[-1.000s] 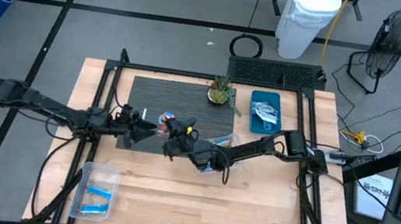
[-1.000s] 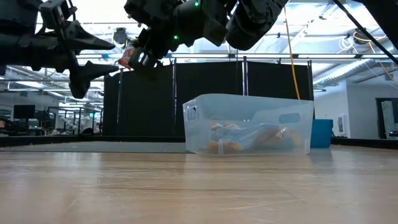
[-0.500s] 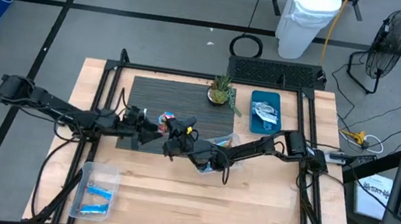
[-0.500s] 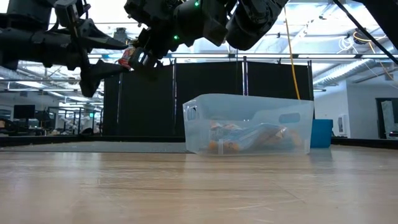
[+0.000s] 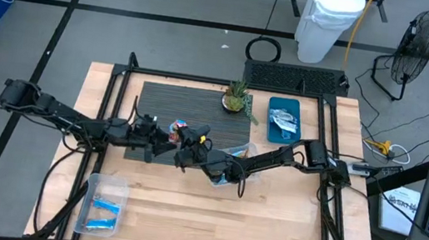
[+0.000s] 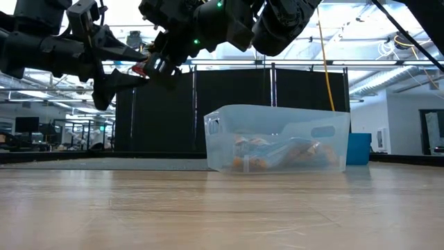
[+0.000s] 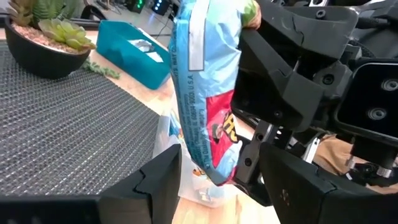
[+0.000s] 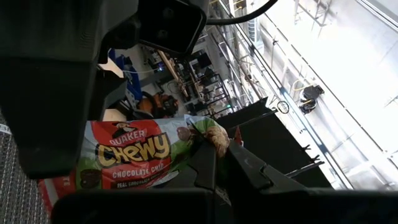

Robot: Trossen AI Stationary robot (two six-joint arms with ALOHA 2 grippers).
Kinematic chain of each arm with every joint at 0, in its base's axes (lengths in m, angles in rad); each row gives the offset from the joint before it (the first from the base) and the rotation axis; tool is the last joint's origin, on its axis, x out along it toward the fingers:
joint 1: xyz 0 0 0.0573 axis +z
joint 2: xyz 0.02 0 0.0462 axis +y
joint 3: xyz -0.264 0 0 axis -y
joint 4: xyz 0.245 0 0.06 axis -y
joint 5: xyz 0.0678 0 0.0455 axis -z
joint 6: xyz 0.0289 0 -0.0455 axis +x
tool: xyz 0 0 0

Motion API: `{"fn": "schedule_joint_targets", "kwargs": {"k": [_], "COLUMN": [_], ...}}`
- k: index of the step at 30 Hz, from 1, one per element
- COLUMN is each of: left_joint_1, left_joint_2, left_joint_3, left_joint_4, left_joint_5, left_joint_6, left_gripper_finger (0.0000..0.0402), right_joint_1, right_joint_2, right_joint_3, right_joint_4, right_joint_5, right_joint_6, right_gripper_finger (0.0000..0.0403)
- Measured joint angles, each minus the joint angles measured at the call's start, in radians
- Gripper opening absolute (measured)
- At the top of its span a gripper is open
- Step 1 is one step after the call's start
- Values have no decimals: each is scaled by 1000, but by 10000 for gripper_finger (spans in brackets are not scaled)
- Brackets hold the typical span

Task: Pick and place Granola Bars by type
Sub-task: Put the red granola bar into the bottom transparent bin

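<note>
Right gripper (image 6: 158, 64) is clamped on a red, green and pale-blue foil-wrapped Quaker Chewy granola bar (image 7: 202, 93), held in the air at upper left of the low view, above the table (image 5: 266, 228). Left gripper (image 5: 163, 139), fingers apart, straddles its free end. My judgement: if either lets go or closes off-centre, the slick wrapper could slip and drop outside the clear plastic bin (image 6: 277, 139).

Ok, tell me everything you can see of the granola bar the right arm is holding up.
The granola bar is a glossy foil packet: one face red and green, printed Quaker Chewy Chocolate Chip, the other light blue with a white seam strip and red print. It hangs in the air above the table, pinched at one end by the right end effector. The left end effector is open, its fingers on either side of the packet's free end, not visibly touching it.
</note>
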Motion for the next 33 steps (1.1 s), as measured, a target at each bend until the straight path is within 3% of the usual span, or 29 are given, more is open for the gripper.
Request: {"fn": "schedule_joint_targets", "kwargs": {"k": [3,6,13,14,23,27,33], "left_joint_1": [4,4,4,4,3,3,2], "left_joint_2": [0,0,0,0,-2,-4,-4], "left_joint_3": [0,0,0,0,0,0,0], "left_joint_4": [-1,0,24,29,34,30,19], "left_joint_5": [-5,-27,-53,-52,20,24,30], "left_joint_6": [15,39,119,126,181,195,220], "left_gripper_finger": [213,182,32,25,23,23,22], "right_joint_1": [0,0,0,0,26,49,83], "right_joint_2": [0,0,0,-1,-2,-8,-65], "right_joint_3": [0,0,0,0,0,0,-30], "right_joint_4": [0,0,0,1,0,22,18], "right_joint_5": [0,-1,-1,-1,63,192,360], "right_joint_6": [16,18,18,19,-34,-92,-46], "right_gripper_finger": [11,11,11,11,55,107,208]}}
